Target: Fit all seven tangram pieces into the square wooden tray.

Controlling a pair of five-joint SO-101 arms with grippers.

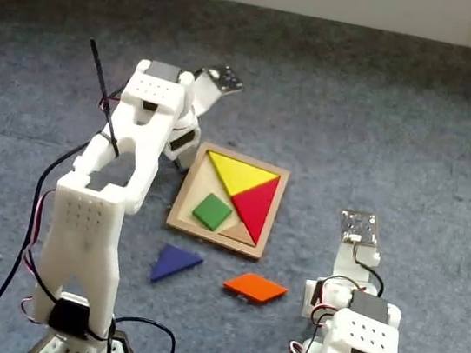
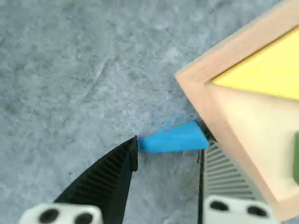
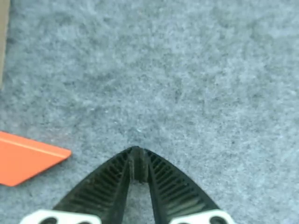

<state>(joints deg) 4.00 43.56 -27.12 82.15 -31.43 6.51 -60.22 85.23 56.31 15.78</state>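
1. Four pieces lie inside the square wooden tray point(image 1: 189, 183): a yellow triangle point(image 1: 240, 175) along the far side, a red triangle point(image 1: 255, 207) touching it on the right side, a green square point(image 1: 212, 211) on the bare wood at the near left, and a small wood-brown triangle at the near right.
2. Two other pieces lie outside on the grey counter point(image 1: 401, 121), near the tray's front edge. You see a dark blue triangle point(image 1: 175, 262) and an orange parallelogram point(image 1: 255, 287), apart from each other.
3. Your left pincer point(image 2: 169, 151) is low at the tray's far left corner, outside the rim. It is closed on a small light blue piece point(image 2: 173, 138), with one finger at each end of it. This piece is just beside the tray's corner. You cannot tell if it is lifted from the counter.
4. Your right pincer point(image 3: 137, 158) is to the right of the tray, over the bare counter. Its fingers are pressed fully together and hold nothing. The orange parallelogram is near it, not touching.
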